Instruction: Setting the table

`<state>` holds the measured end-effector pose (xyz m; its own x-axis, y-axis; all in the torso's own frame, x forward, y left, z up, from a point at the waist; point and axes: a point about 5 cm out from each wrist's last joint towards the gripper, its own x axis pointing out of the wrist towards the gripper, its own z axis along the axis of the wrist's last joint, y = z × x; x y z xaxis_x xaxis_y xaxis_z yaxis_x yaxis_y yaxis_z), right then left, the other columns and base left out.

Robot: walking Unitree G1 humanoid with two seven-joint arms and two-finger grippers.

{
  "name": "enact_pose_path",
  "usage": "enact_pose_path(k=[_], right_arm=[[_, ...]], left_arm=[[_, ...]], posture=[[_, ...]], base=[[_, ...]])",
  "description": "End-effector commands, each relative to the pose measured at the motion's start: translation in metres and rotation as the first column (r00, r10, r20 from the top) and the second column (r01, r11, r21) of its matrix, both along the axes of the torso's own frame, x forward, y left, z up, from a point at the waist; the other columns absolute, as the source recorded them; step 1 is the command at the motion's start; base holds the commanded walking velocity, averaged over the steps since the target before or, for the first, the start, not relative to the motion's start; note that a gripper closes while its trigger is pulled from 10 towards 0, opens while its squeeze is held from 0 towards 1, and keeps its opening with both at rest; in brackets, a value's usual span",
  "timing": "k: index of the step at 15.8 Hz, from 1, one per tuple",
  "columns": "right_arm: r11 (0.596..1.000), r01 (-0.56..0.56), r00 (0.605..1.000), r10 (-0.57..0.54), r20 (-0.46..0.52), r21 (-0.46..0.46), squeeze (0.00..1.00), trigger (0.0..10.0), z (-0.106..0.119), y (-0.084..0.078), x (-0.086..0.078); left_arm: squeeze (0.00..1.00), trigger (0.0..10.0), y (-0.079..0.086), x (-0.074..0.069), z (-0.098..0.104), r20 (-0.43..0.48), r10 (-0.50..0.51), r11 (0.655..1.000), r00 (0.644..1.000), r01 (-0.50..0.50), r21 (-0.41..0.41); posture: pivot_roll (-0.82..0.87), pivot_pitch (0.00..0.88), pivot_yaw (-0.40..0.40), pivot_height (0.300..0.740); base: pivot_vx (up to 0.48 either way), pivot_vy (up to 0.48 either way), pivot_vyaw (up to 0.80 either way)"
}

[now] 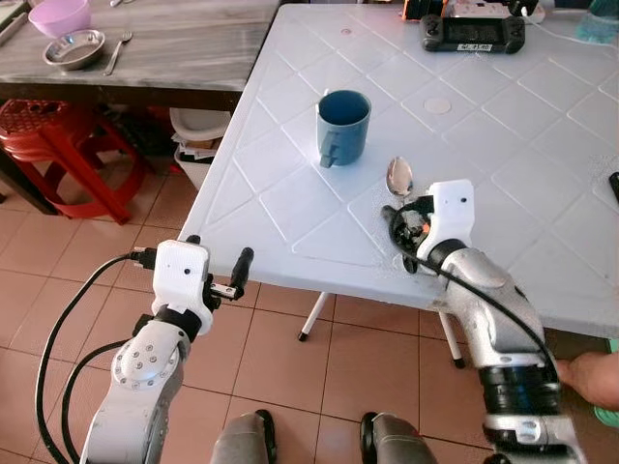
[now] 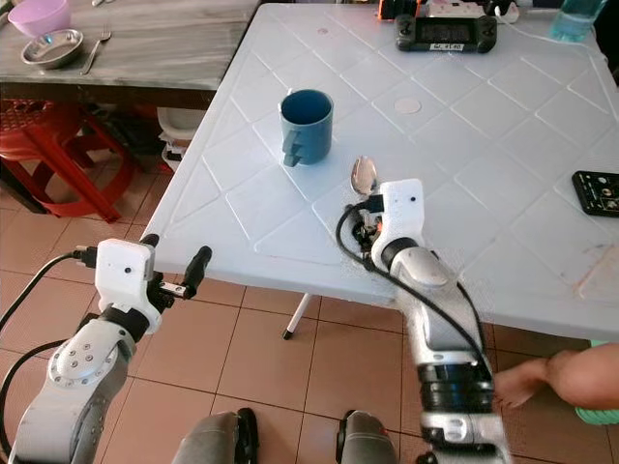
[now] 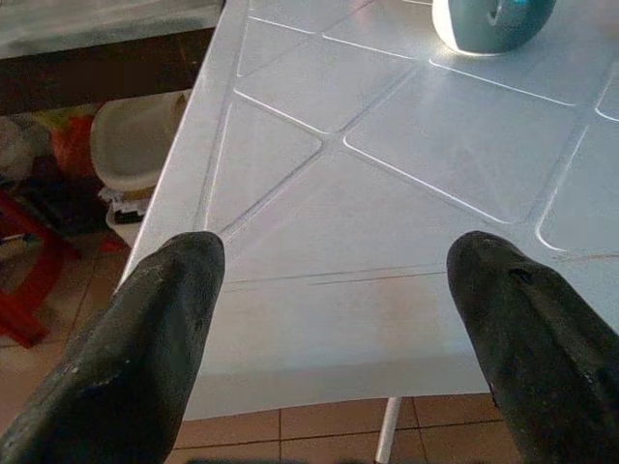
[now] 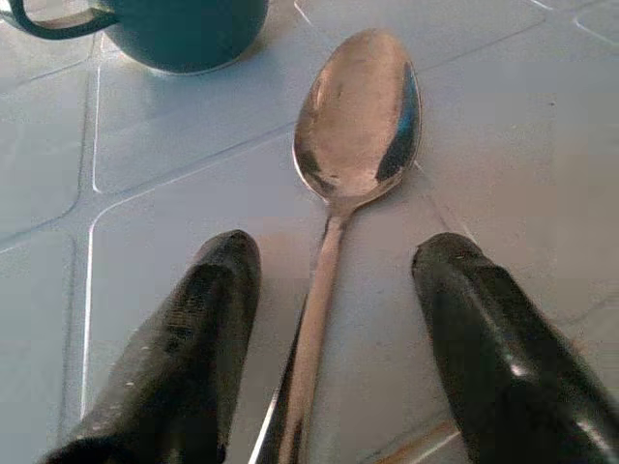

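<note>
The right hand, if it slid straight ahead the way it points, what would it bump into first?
The right hand straddles the spoon handle, so its bowl comes first. The blue mug sits further on and slightly aside; depth is hard to judge.

The mug [image 1: 344,126] stood on the table [image 1: 503,135]. Just right of the mug and nearer the robot lay the spoon [image 1: 399,178]. Well behind the mug sat a controller [image 1: 473,34]; far to its left, a wooden table [image 1: 184,43].

White plastic worktop [image 1: 484,126] with diamond grooves carries a blue mug [image 1: 343,127], a steel spoon [image 1: 399,178] just beside it, and a black controller [image 1: 473,34] far back.
</note>
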<state>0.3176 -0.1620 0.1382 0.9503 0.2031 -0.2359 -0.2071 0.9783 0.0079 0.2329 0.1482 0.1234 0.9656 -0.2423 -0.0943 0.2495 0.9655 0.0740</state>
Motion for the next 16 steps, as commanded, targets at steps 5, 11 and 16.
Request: enact_pose_path(k=[5, 11, 16], right_arm=[[0.999, -0.021, 0.992, 0.024, -0.126, 0.024, 0.00, 0.0, -0.017, -0.010, 0.007], [0.996, -0.017, 0.987, 0.031, -0.160, 0.085, 0.00, 0.0, -0.027, -0.011, 0.007], [0.994, 0.011, 0.982, 0.010, -0.191, 0.109, 0.00, 0.0, -0.037, -0.008, -0.007]], left_arm=[[0.00, 10.0, 0.001, -0.001, -0.007, -0.032, 0.002, 1.000, 0.999, -0.002, 0.012], [0.00, 10.0, 0.001, -0.002, -0.007, -0.039, -0.003, 1.000, 0.999, 0.004, 0.019], [0.00, 10.0, 0.000, -0.002, -0.008, -0.043, -0.011, 1.000, 0.999, 0.012, 0.019]], posture=[[0.07, 0.171, 0.084, 0.740], [0.08, 0.172, 0.084, 0.740], [0.07, 0.174, 0.086, 0.740]], base=[[0.000, 0.000, 0.00], [0.000, 0.000, 0.00], [0.000, 0.000, 0.00]])
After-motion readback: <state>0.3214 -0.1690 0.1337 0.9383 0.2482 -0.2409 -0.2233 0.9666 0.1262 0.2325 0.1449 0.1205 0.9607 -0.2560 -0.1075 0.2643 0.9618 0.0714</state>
